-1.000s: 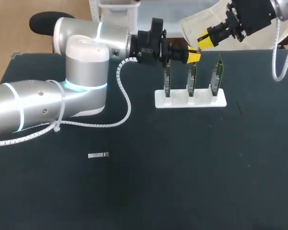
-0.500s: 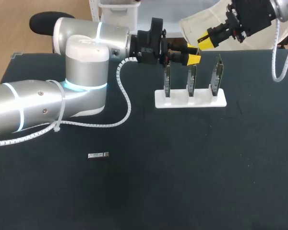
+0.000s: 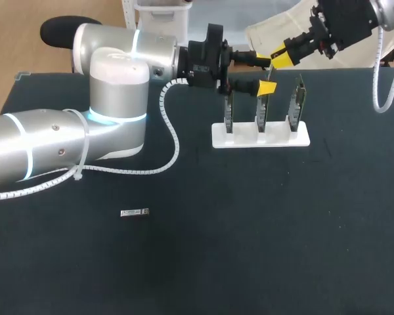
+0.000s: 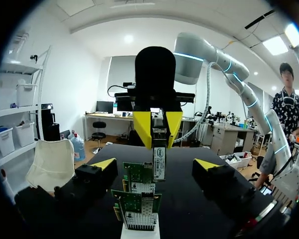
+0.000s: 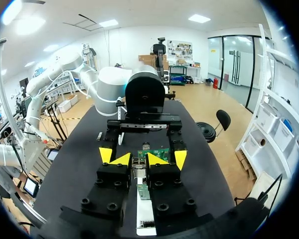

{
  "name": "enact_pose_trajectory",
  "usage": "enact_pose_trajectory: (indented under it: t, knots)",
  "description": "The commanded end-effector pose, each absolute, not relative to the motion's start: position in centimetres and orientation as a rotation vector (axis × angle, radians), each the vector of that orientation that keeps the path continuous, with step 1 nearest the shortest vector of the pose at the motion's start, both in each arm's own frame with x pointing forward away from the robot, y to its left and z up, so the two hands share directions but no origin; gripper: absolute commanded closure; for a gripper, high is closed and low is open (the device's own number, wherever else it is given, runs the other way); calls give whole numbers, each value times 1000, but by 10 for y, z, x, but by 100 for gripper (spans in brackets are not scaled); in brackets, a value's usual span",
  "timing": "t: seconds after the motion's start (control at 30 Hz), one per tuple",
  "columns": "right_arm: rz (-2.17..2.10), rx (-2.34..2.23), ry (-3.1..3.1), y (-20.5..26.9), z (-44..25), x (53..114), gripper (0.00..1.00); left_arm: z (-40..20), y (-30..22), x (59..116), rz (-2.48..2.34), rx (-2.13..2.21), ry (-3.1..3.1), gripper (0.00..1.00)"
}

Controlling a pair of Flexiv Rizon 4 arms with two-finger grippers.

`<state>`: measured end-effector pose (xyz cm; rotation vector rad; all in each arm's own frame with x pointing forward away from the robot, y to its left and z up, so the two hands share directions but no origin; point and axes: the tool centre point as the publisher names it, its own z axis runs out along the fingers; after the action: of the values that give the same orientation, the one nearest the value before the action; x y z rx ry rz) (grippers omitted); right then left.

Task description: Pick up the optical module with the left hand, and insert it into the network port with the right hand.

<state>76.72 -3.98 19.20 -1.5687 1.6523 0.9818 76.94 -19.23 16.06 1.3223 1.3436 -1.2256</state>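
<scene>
Right gripper [image 3: 279,58] is clenching its jaws on one optical module [image 4: 159,164]; left gripper [image 3: 264,74] is holding its jaws released beside three port cards [image 3: 261,105].

Head view: fixed, high and behind the robot, looking down on the dark table [image 3: 203,262]; part of the worktop in frame, white card rack [image 3: 260,134] at the far middle. Left wrist view: low and close, facing along the left gripper [image 4: 154,163] over the rack's cards [image 4: 139,186] toward the right gripper [image 4: 158,130]; the optical module [image 4: 159,162] it holds sits just ahead. Right wrist view: close, looking the opposite way, gently down past its own fingers at the left arm [image 5: 114,82]. Both wrist views share rack, cards and each other's gripper; head view takes in all of these.
</scene>
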Motion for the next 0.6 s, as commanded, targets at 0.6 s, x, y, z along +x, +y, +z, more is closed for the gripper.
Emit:
enact_pose_trajectory:
  t: [0.6]
  knots:
    - [975, -1564, 1643, -43, 192, 762, 100, 172, -160, 771, -1105, 1390, 1446, 0]
